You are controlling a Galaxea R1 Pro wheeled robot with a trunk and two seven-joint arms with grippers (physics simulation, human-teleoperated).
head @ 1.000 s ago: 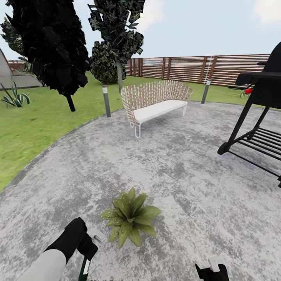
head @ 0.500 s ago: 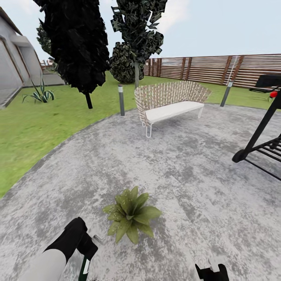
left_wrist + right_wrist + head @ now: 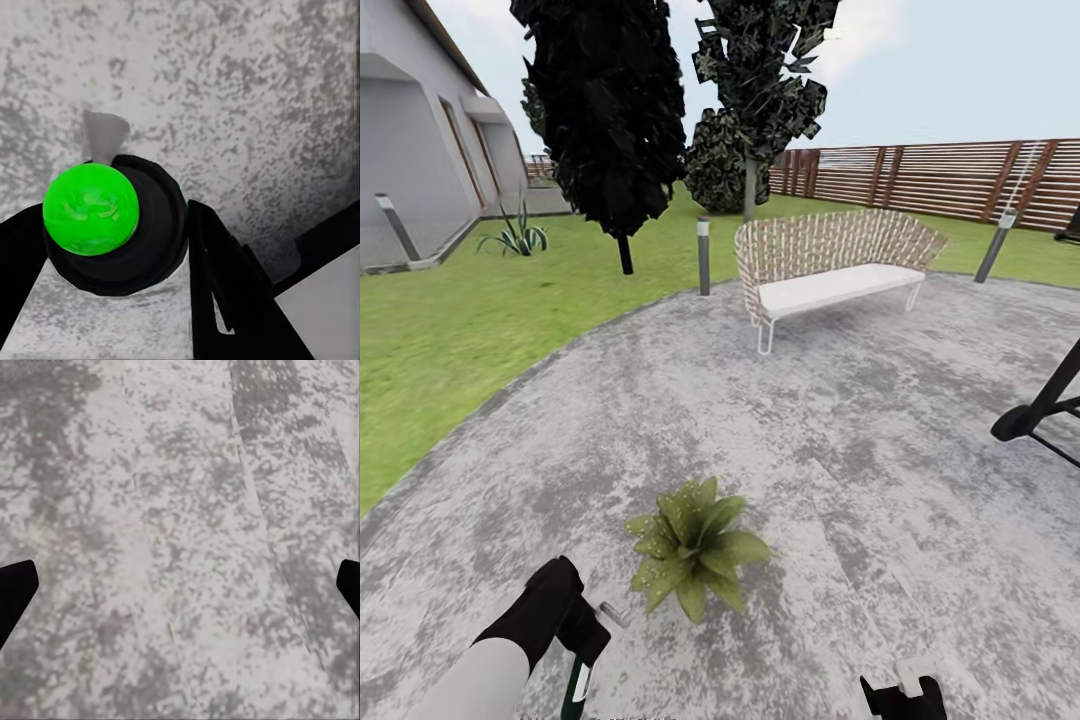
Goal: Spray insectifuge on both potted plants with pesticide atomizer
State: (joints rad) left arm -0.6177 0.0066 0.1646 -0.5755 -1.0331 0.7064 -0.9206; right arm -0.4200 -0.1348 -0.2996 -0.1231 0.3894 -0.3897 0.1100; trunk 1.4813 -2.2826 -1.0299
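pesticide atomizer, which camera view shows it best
The left wrist view: the pesticide atomizer sits close up between the left hand fingers, dark body and bright green mark plain. The head view catches just a sliver of it under that hand at the frame's bottom edge.

Home back garden, simulator render. Green lawn (image 3: 470, 320) across left of head view wraps a grey mottled paved circle (image 3: 830, 430) filling centre and bottom. Wicker bench with white seat (image 3: 835, 265) upper centre-right, slatted wooden fence (image 3: 950, 175) behind it along upper right. Dark trees (image 3: 615, 110) at top centre, low bollard lights (image 3: 703, 255) at paving edge, grey house wall (image 3: 410, 140) upper left. Small potted plant (image 3: 693, 547) on paving, lower centre.
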